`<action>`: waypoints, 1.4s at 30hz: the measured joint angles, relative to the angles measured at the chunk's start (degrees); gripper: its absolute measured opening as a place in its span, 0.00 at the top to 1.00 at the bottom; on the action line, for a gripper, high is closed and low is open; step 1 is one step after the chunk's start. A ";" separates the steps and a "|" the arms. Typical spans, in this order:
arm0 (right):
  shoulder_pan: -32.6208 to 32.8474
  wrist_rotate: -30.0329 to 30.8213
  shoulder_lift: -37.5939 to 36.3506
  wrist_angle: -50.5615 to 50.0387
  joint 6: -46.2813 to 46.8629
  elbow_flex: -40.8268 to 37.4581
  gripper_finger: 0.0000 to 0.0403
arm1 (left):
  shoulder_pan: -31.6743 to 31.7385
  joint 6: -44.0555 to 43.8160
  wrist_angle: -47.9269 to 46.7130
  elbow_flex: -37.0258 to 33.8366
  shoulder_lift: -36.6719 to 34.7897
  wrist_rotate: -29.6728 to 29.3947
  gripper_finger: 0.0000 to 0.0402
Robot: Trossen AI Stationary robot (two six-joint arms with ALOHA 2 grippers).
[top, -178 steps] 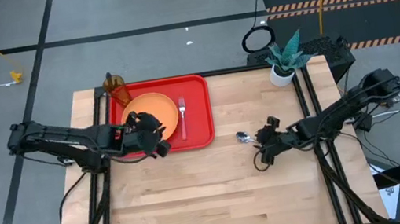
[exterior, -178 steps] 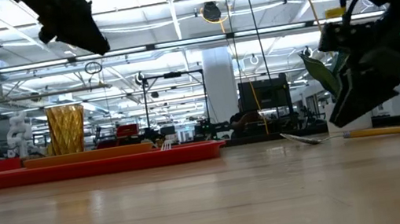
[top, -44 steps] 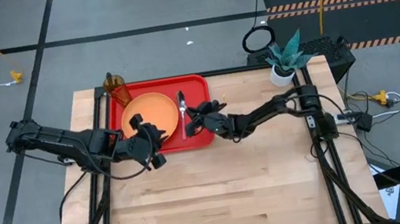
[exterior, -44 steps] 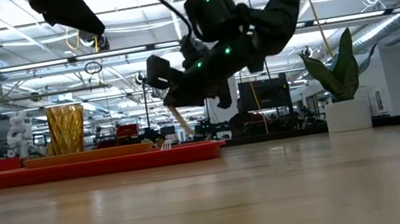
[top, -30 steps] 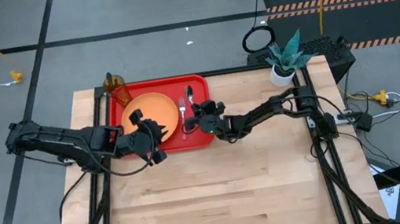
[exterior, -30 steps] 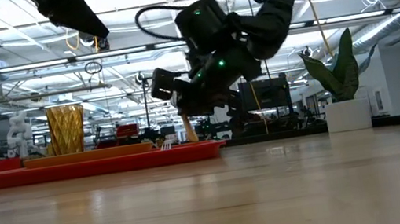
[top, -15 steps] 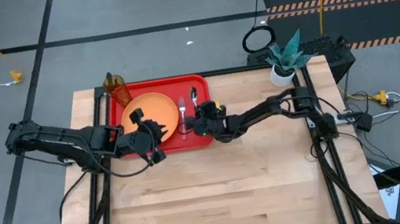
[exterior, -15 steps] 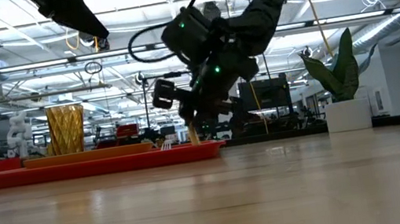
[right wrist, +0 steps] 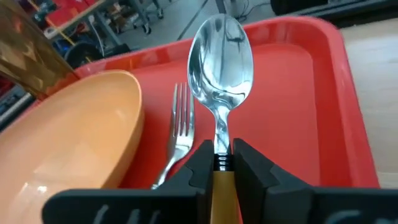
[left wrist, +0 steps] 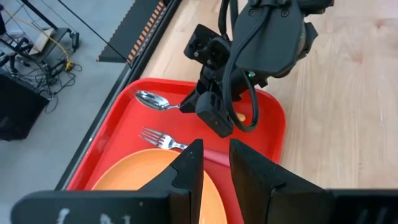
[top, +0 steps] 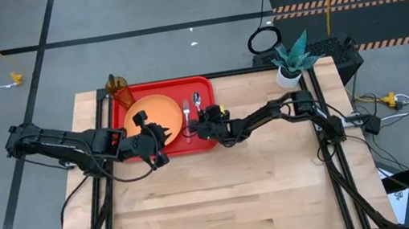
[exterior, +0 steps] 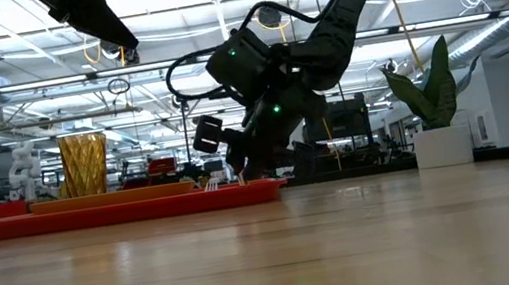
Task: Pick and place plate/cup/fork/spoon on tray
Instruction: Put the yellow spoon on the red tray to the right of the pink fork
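Note:
The red tray lies at the table's far left. On it are the orange plate, the fork to the plate's right, and the amber cup at the tray's far left corner. The spoon is to the right of the fork, its bowl toward the far edge, with my right gripper shut on its handle. My left gripper hovers over the plate's near edge. Its fingers stand a narrow gap apart with nothing between them. My right gripper pinches the spoon's orange handle between its two fingers, just behind the metal neck. The fingers reach from the table's right side, slanting down, and lie along the spoon. The spoon points forward, its bowl low over the tray floor; whether it touches, I cannot tell.
A white pot with a green plant stands at the table's far right corner. The near half of the wooden table is bare. The two arms reach in close together over the tray's near edge.
My right gripper has moved across to the tray with the spoon, tipping forward. Its fingers are now at the height of the tray's rim. The spoon's bowl has come down beside the fork.

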 joint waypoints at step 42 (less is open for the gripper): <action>1.40 -17.84 -9.98 -1.68 -34.08 -0.10 0.74 | 0.00 0.65 0.55 0.00 -0.02 0.02 0.80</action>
